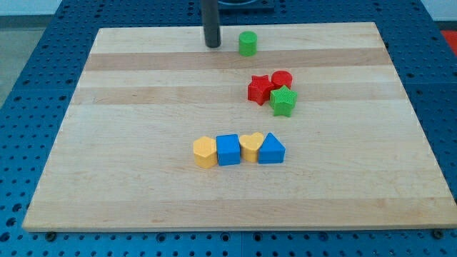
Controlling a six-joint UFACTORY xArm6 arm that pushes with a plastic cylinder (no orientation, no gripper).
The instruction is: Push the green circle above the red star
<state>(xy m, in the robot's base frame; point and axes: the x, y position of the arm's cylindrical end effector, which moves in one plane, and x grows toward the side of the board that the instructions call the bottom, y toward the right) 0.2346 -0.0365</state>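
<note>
Yellow hexagon [205,152] nearest | green circle [248,43] right of my tip [213,46] | red star [260,88] below | no pincer visible, state unknown

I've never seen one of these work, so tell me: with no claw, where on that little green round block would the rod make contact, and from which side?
No gripping here, only pushing. My tip stands just to the view's left of the green circle, apart from it. Its curved left wall is probably the best contact, met centrally so the block doesn't slip off, nudging it right to sit above the red star.
</note>
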